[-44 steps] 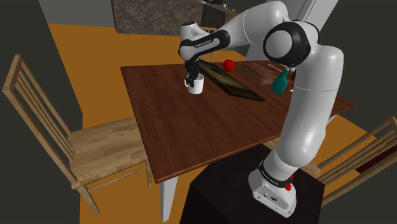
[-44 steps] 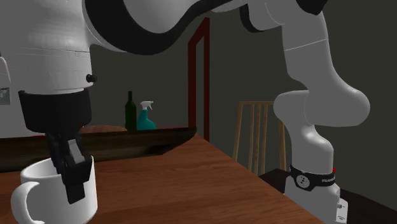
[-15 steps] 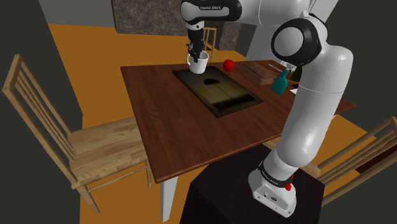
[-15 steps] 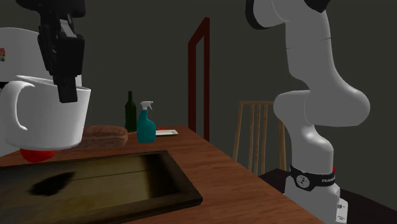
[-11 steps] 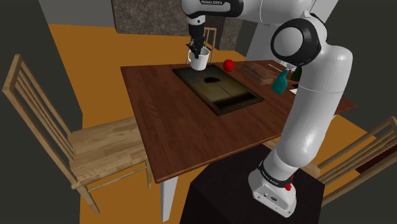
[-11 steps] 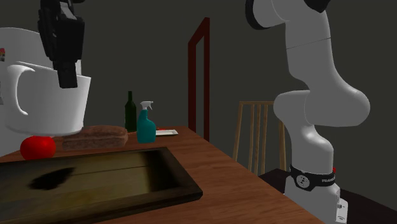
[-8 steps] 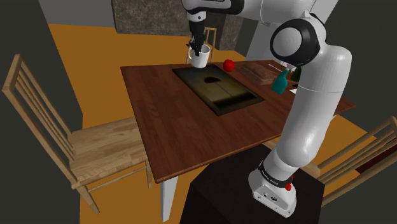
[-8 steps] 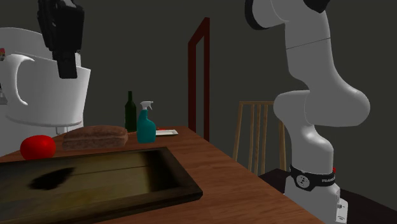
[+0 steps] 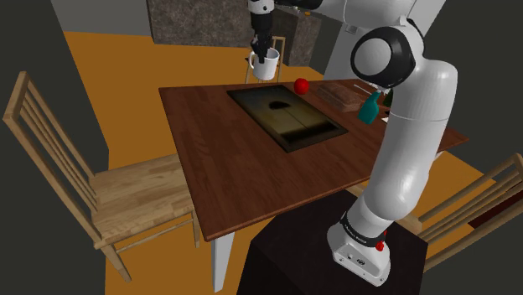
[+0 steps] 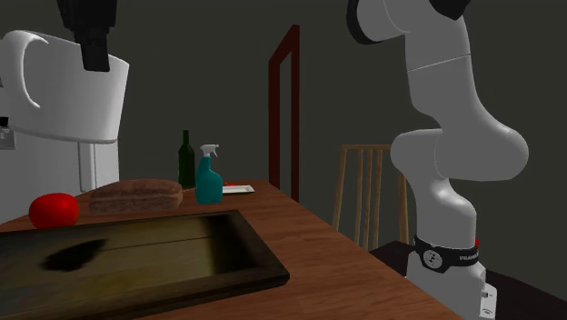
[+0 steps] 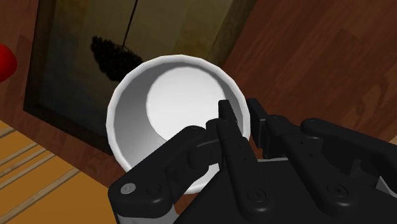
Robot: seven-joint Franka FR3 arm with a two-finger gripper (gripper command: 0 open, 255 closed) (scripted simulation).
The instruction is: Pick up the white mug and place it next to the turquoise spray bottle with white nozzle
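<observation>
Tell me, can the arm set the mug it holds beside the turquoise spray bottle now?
Probably yes: the pincer holds the white mug well above the tray, and bare table shows near the spray bottle.

In the shoulder view you get soft, even light: the orange floor point(image 9: 126, 59) and the brown surface point(image 9: 226, 159) read clearly. The light falls from above, and the dark blot on the tray point(image 9: 306, 130) is a mark on the tray itself. The second exterior view is dim, with dark grey walls point(image 10: 336, 91), though the mug shows bright white. In the wrist view its inside is shaded on one side. Edges are crisp throughout.
</observation>
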